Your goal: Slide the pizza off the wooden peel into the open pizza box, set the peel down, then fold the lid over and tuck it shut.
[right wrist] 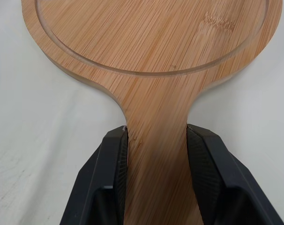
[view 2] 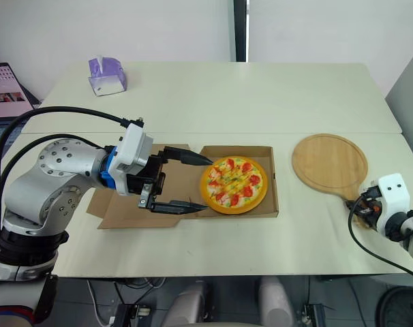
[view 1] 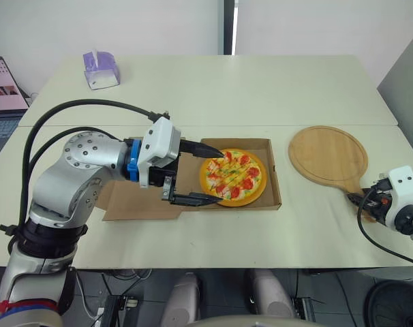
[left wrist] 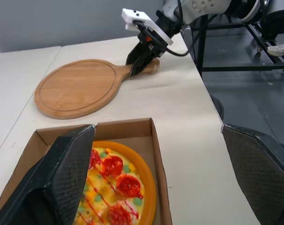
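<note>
The pizza [view 1: 232, 177] is round, with an orange rim, yellow cheese, red pepperoni rounds, small green flecks and thin red stripes across the top. It lies flat inside the tray of the open pizza box [view 1: 272, 198], a shallow brown cardboard tray near the middle of the pale bench [view 1: 261, 88]. The pizza takes up most of the tray. The lid [view 1: 128, 206] lies spread open on the bench at the tray's left side, and the left arm covers much of it.

The left claw [view 1: 220, 178] is released, its two black fingers spread wide. One finger reaches over the far left part of the pizza and the other sits by the tray's near wall.

The wooden peel [view 1: 328, 155] is bare and lies flat on the bench, to the right of the box and apart from it. It is a round bamboo board with a groove near its edge. The right claw [right wrist: 157, 140] is clenched on the peel's handle, one finger pressed against each side. The end of the handle shows past that claw.

A purple tissue box [view 1: 100, 70] stands at the far left of the bench. A laptop [view 1: 2, 102] is cut off at the left edge.
</note>
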You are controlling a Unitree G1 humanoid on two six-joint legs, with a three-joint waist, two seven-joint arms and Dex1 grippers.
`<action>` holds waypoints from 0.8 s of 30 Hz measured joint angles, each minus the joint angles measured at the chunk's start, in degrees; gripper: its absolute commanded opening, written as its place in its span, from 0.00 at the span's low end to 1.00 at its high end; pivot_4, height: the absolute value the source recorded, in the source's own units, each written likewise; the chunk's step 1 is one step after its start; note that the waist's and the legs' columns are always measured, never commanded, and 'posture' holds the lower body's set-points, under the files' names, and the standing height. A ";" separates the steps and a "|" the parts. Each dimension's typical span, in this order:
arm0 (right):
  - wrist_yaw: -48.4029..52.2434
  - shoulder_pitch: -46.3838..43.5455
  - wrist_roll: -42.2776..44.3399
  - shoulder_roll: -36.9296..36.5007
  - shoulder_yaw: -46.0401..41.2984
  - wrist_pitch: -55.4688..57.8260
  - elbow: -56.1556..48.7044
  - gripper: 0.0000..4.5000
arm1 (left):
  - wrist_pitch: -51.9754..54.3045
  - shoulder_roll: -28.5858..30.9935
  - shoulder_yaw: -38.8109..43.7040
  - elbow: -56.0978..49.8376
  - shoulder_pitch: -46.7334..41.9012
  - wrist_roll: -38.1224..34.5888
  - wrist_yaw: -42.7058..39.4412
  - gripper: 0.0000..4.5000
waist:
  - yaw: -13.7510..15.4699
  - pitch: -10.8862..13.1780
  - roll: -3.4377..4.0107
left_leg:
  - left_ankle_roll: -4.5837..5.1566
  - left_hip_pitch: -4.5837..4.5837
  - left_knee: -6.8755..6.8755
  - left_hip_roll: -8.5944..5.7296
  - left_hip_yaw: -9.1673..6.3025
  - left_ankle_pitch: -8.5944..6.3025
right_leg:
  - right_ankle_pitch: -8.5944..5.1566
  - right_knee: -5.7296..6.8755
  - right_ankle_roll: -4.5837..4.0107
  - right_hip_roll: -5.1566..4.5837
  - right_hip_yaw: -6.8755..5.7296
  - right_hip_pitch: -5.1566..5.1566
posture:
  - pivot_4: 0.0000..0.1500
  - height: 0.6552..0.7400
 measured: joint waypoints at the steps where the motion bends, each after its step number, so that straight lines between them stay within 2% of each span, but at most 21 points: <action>1: -0.45 0.00 0.37 0.20 0.00 0.52 -0.20 0.34 | -0.04 -0.08 -0.12 0.00 0.00 0.03 -0.11 1.00 | -0.01 0.00 0.00 | 0.00 0.03 -0.01 0.01 0.04 0.00 | 0.00 0.00 0.00 0.01 0.03 0.00 | 1.00 1.00; 2: -1.20 0.00 0.82 0.63 0.00 1.36 -0.47 0.34 | -0.10 -0.09 -0.28 0.01 0.01 0.19 -0.22 1.00 | 0.00 0.00 -0.01 | 0.00 0.03 0.00 0.02 0.04 0.00 | 0.00 0.00 0.01 0.01 0.04 0.01 | 1.00 1.00; 5: -2.15 0.77 1.62 0.77 0.07 2.32 -0.55 0.56 | -0.28 -0.08 -0.31 0.02 0.03 0.46 -0.33 1.00 | 0.12 -0.01 -0.01 | 0.00 0.04 0.00 0.00 0.07 0.00 | 0.02 -0.01 0.04 0.01 0.07 0.02 | 1.00 1.00; 9: -0.47 2.33 3.41 -2.73 -0.30 3.76 -0.71 0.87 | -0.78 0.15 -0.05 0.04 0.71 0.66 -0.30 1.00 | 0.16 -0.02 -0.04 | 0.01 0.07 0.01 0.00 0.16 -0.01 | 0.05 -0.07 0.09 0.01 0.15 0.06 | 1.00 1.00; 11: 1.69 1.97 4.56 -5.57 -0.70 3.82 -0.02 0.98 | -1.25 0.32 0.46 -0.03 1.78 0.89 -0.01 1.00 | 0.07 -0.02 -0.03 | 0.01 0.17 -0.01 0.00 0.28 -0.01 | 0.06 -0.07 0.11 0.01 0.25 0.08 | 1.00 1.00; 16: 7.81 -2.65 4.54 -14.07 -0.83 -2.72 4.68 0.98 | -1.51 1.92 2.77 -0.49 5.98 1.74 2.20 1.00 | -0.32 -0.01 -0.06 | 0.03 0.47 -0.07 0.08 0.48 -0.02 | 0.04 -0.09 0.13 0.07 0.41 0.23 | 1.00 1.00; 24: 16.95 -16.12 2.98 -15.58 11.24 -22.72 9.53 0.98 | 2.13 4.23 15.34 -7.00 21.89 0.47 11.57 1.00 | -0.97 0.01 -0.12 | 0.04 0.47 -0.06 0.13 0.49 -0.03 | 0.05 -0.11 0.12 0.05 0.44 0.23 | 1.00 1.00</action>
